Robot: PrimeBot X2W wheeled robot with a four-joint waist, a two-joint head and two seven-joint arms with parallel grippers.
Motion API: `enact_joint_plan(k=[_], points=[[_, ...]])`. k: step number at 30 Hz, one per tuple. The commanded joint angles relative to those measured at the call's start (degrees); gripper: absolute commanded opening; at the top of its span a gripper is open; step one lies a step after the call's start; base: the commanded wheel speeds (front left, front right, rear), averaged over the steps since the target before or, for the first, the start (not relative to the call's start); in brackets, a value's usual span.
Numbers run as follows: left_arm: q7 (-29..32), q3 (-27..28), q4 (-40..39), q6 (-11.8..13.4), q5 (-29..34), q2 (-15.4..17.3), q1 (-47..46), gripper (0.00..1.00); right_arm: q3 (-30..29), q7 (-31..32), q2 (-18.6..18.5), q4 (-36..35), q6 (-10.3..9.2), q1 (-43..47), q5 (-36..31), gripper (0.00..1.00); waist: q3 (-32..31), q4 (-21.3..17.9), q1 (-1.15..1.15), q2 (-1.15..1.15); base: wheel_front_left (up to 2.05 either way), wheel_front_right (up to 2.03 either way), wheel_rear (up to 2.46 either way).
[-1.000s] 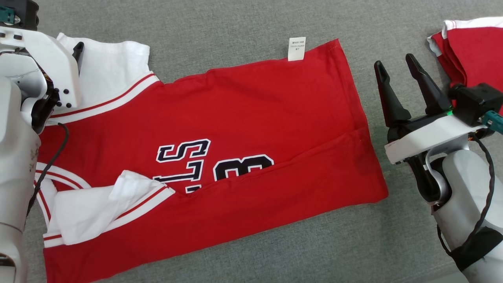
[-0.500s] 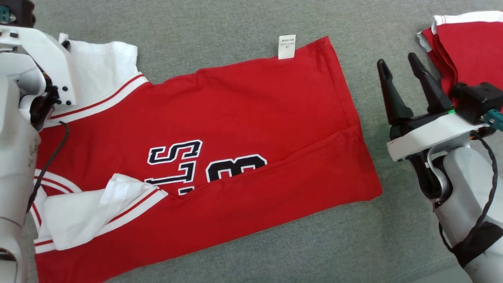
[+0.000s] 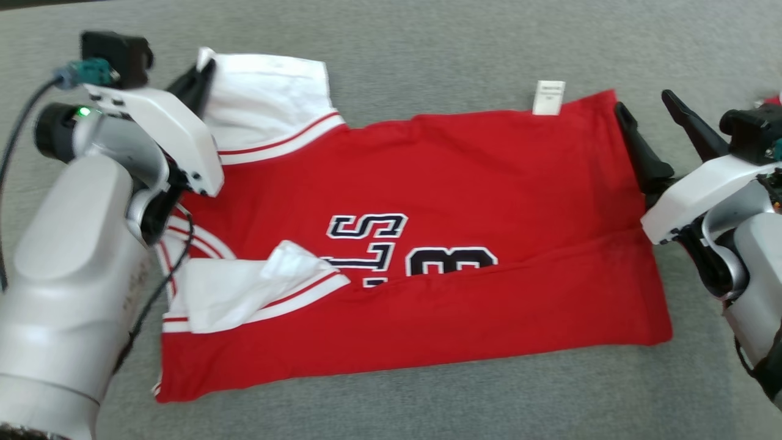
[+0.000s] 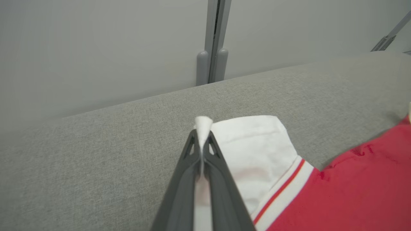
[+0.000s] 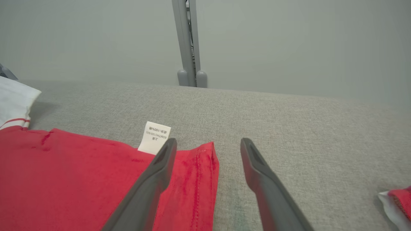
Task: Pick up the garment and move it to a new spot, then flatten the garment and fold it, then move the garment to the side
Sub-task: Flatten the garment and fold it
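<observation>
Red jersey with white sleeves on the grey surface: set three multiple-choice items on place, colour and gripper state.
1. Where is the small white care label on the red jersey? A near sleeve; B far edge, by the right gripper; C collar.
2. What colour is the far sleeve in the left gripper? A white; B black; C grey.
3. The right gripper is: A shut on the label; B shut on the hem; C open.
B: the label juts out beside that gripper. A: white cloth shows pinched in it. C: its jaws stand apart.
</observation>
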Motion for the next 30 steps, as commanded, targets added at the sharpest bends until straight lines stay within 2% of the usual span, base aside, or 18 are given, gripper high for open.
enact_joint_plan(k=[1, 8, 12, 24, 25, 26, 27, 30], points=[[-1.2, -0.6, -1.5, -0.1, -0.7, -0.3, 2.2, 0.00, 0.5, 1.6, -1.1, 1.4, -0.03, -0.7, 0.7, 1.00, -2.0, 3.9, 0.00, 0.00, 0.00, 0.00, 0.00], [-4.8, -1.8, -7.5, -0.1, -2.6, -1.4, 8.4, 0.00, 1.8, 5.9, -3.3, 6.1, -0.03, -2.0, 3.1, 1.00, -2.8, 8.0, 0.00, 0.00, 0.00, 0.00, 0.00], [-4.8, -2.0, -11.4, 0.3, -3.6, -2.3, 11.5, 0.00, 3.1, 7.0, -5.6, 10.1, -0.03, -3.4, 2.6, 1.00, -2.5, 10.3, 0.00, 0.00, 0.00, 0.00, 0.00], [-3.6, -2.4, -17.2, 1.8, -4.0, -1.3, 12.8, 0.00, 5.4, 7.2, -6.3, 17.1, -0.03, -7.0, 5.1, 1.00, -0.7, 11.5, 0.00, 0.00, 0.00, 0.00, 0.00], [-3.5, -2.4, -17.4, 1.9, -4.0, -1.1, 12.8, 0.00, 5.7, 7.2, -6.1, 17.2, -0.03, -7.2, 5.6, 0.47, -0.6, 11.5, 0.00, 0.00, 0.00, 0.00, 0.00], [-3.5, -2.3, -17.5, 2.0, -4.0, -1.0, 12.7, 0.00, 5.8, 6.8, -6.0, 17.1, -0.03, -7.3, 6.3, 0.06, -0.5, 11.4, 0.00, 0.00, 0.00, 0.00, 0.00], [-3.5, -2.2, -17.6, 2.0, -4.1, -0.9, 12.6, 0.00, 6.0, 6.8, -6.1, 17.0, -0.03, -7.5, 6.9, 0.00, -0.3, 11.4, 0.00, 0.00, 0.00, 0.00, 0.00], [-4.2, -1.7, -17.4, 2.7, -3.8, -0.5, 11.8, 0.00, 7.4, 5.6, -7.0, 16.7, -0.03, -8.3, 7.4, 0.00, 0.0, 11.1, 0.00, 0.00, 0.00, 0.00, 0.00]])
